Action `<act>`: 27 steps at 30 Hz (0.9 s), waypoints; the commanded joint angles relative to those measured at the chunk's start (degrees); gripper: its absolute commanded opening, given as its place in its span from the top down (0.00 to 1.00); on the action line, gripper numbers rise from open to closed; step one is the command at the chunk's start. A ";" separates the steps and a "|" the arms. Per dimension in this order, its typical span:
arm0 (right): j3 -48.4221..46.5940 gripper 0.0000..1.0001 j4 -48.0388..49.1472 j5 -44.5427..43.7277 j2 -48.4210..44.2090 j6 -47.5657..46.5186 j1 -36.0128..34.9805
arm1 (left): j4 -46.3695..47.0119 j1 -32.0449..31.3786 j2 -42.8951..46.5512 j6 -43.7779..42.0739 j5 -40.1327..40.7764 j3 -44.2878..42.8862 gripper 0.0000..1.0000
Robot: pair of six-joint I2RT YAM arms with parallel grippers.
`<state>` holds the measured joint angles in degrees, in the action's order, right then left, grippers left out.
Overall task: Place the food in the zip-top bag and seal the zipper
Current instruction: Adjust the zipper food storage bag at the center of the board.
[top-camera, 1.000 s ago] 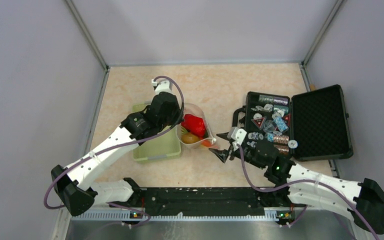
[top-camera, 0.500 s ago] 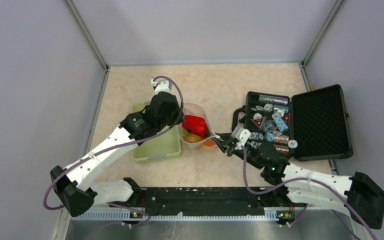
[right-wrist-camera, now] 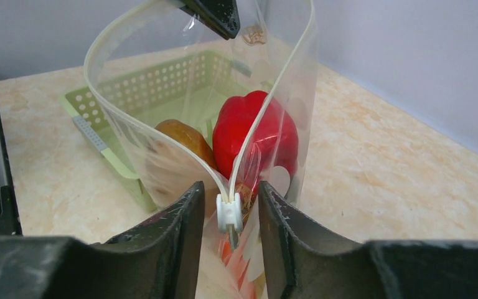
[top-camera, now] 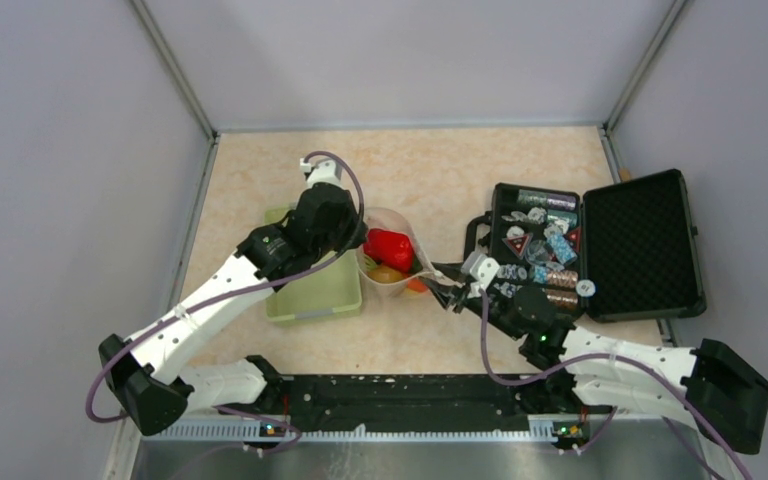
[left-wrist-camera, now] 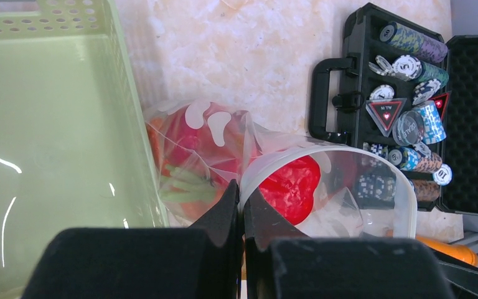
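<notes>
The zip-top bag [top-camera: 392,232] stands open between the arms, clear with white dots. Inside are a red pepper [top-camera: 388,248], a brown piece [right-wrist-camera: 183,140] and orange pieces low down. My left gripper [top-camera: 358,240] is shut on the bag's mouth edge [left-wrist-camera: 243,187] and holds it up; its tip shows in the right wrist view [right-wrist-camera: 215,12]. The zipper [right-wrist-camera: 109,43] runs as a whitish strip round the open mouth. Its white slider [right-wrist-camera: 229,212] sits at the near end, between the fingers of my open right gripper [right-wrist-camera: 230,215], untouched. An orange carrot [left-wrist-camera: 454,252] shows at the bag's right.
A pale green basket [top-camera: 310,295] lies left of the bag, touching it. An open black case [top-camera: 640,245] with chips and shiny packets stands to the right. Grey walls enclose the table on three sides.
My right gripper has stayed at the bag's near end, and its open fingers now straddle the slider. The left gripper has kept its hold on the bag edge.
</notes>
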<state>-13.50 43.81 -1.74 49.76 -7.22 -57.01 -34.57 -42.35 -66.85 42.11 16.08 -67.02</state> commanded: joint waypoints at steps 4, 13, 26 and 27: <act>1.61 0.76 11.55 -2.39 2.13 2.03 -0.56 | 3.20 0.41 2.09 0.65 0.08 -0.23 1.00; 3.12 0.55 9.30 -3.21 -0.64 2.11 -0.56 | 3.22 1.10 2.80 1.08 0.42 0.13 1.00; 3.21 0.85 10.75 -4.02 1.07 2.26 -0.56 | 4.49 1.56 3.74 1.55 -0.13 1.41 1.00; 3.07 0.97 10.24 -3.79 1.04 2.01 -0.58 | 4.52 1.51 3.74 1.49 -0.16 1.44 1.00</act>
<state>-10.48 51.11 -5.54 50.54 -5.30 -57.01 -33.82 -41.21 -64.99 43.09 15.88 -65.78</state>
